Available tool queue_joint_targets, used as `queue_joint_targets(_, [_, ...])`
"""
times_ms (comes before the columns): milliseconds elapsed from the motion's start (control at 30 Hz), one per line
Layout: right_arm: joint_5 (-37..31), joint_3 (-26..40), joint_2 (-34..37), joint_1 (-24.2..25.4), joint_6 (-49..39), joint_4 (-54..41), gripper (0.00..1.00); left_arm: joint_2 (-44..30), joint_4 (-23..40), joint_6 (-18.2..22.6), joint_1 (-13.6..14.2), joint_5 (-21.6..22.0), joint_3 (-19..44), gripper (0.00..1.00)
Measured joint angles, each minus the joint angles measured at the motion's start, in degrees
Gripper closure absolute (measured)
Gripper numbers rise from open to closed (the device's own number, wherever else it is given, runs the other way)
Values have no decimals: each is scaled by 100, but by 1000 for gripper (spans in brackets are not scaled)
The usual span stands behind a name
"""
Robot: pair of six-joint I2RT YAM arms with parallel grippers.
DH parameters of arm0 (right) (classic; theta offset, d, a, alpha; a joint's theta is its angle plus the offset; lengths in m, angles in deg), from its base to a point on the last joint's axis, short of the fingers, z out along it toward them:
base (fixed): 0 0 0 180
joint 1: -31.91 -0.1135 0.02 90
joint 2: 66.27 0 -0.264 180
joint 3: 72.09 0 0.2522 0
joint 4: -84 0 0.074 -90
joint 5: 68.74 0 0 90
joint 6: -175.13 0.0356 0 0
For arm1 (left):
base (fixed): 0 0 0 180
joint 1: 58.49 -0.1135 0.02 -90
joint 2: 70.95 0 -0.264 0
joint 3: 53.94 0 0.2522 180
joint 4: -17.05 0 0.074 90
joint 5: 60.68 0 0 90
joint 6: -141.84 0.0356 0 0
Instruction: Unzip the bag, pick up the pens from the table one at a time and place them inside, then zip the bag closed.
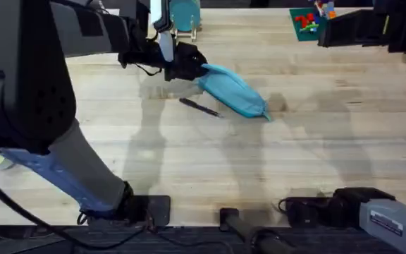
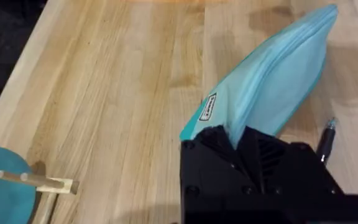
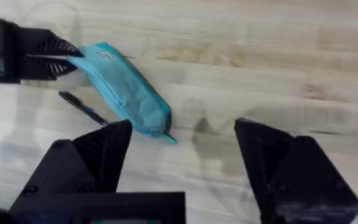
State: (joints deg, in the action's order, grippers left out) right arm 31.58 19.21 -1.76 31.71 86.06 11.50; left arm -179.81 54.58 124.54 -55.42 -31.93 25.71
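The light turquoise bag (image 1: 232, 92) lies slanted on the table (image 1: 316, 155) at the far middle. My left gripper (image 1: 189, 65) is shut on its far-left end, the fingers (image 2: 253, 155) pinching the fabric beside a small white tag. A slim dark pen (image 1: 199, 107) lies just in front of the bag, close to the left gripper; it also shows in the left wrist view (image 2: 325, 140). High over the right side, my right gripper (image 3: 182, 155) hangs open with nothing in it, looking down on the bag (image 3: 123, 87) and pen (image 3: 82, 107).
A round teal object on a wooden stand (image 1: 184, 14) stands just behind the left gripper. A green card with small coloured pieces (image 1: 305, 21) lies at the far right. The table's far edge (image 2: 17, 68) runs near the left gripper.
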Motion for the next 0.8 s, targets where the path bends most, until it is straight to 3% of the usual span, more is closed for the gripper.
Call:
queue_joint_targets(267, [131, 0, -2, 0, 1060, -171, 3, 0, -2, 0, 0, 0, 0, 956])
queue_joint_targets(467, [961, 0, -1, -58, 973, -585, 3, 0, -2, 0, 0, 1, 0, 956])
queue_joint_targets(800, [1245, 0, -2, -633, 760, -1947, 3, 0, -2, 0, 0, 0, 0, 956])
